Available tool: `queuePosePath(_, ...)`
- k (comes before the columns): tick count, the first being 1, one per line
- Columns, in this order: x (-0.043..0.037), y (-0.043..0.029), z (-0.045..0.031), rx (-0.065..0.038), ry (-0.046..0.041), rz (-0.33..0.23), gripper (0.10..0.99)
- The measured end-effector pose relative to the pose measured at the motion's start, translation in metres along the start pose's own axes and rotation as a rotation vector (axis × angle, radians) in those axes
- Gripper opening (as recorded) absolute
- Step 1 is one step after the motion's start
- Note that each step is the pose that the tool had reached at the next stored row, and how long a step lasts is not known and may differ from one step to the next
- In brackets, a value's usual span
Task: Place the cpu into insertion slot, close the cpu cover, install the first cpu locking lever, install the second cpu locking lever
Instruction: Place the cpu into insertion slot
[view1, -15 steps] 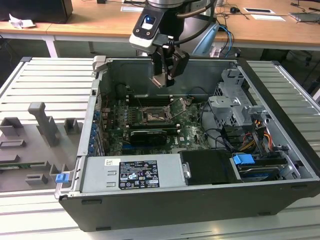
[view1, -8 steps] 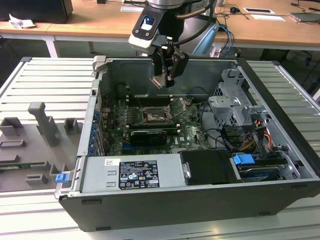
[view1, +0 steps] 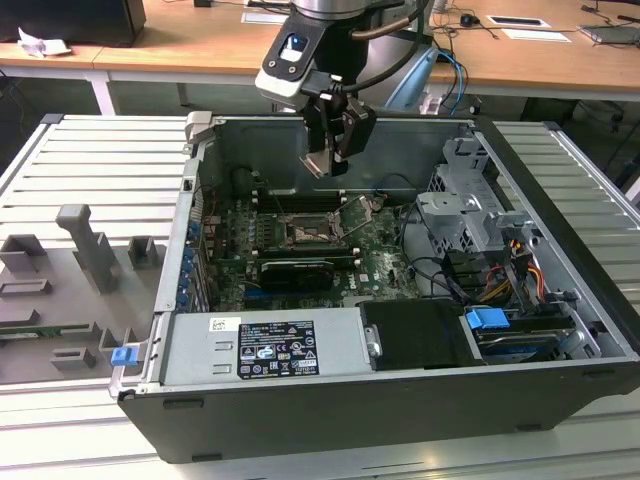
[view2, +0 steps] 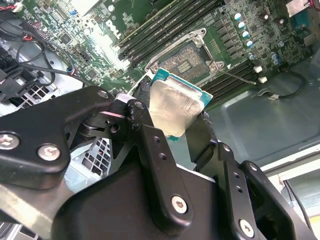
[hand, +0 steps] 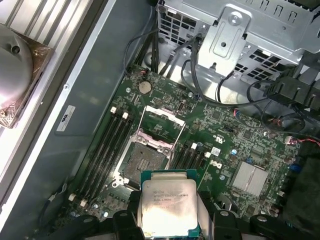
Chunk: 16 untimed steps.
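Note:
The cpu (view2: 172, 105), a flat square chip with a pale grey metal top and green edge, is held between my gripper's (view2: 172, 127) black fingers (view2: 145, 135). In the exterior view my gripper (view1: 335, 150) hangs above the open computer case. Below the cpu (hand: 167, 202) lies the insertion slot (hand: 142, 160), a dark square socket with a silver rim on the green board, with nothing in it. The cpu cover (hand: 162, 122), a thin silver frame, stands flipped back from the slot. The slot (view1: 303, 233) sits mid-board in the exterior view, and a thin lever (view2: 240, 75) juts out beside it.
Long black memory slots (hand: 105, 145) flank the socket. A grey power-supply box (view1: 260, 345) fills the case's near side. A metal drive cage (view1: 470, 210) with cables stands at the exterior view's right. Grey fixtures (view1: 80, 260) sit outside the case at its left.

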<state>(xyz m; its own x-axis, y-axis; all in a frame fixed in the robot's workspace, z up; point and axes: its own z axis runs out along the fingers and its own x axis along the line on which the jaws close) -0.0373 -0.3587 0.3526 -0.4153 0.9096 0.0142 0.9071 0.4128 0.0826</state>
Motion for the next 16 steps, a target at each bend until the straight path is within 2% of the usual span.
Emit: queuePosePath(16, -0.0001, -0.0004, 0.0048, 0.0, -0.0029, 0.035, 0.529)
